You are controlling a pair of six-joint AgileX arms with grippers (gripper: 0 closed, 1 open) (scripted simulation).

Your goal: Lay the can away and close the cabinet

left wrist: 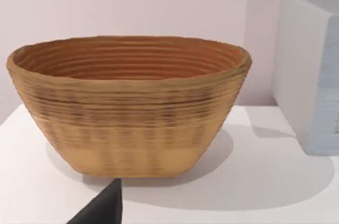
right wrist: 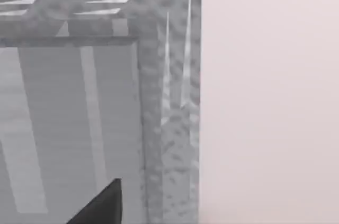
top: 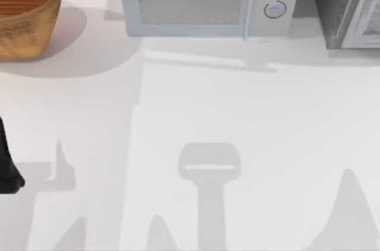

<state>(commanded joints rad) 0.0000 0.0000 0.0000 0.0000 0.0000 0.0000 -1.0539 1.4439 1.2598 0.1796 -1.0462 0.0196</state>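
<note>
The cabinet (top: 347, 5) is standing at the tabletop's (top: 237, 114) far right corner, the basket (top: 24, 10) at its far left corner. The left arm (top: 7, 165) is showing at the left edge; whether either gripper's fingers are released or clenched, I cannot tell.

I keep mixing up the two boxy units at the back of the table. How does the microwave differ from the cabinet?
The microwave is smooth light grey; the cabinet is dark grey and speckled. The microwave has two round knobs beside its door; no knobs show on the cabinet, whose door has a pale grey frame. The microwave stands at the back middle, the cabinet at the back right corner, cut by the top view's edge. Both are box-shaped and stand along the table's far edge.
</note>
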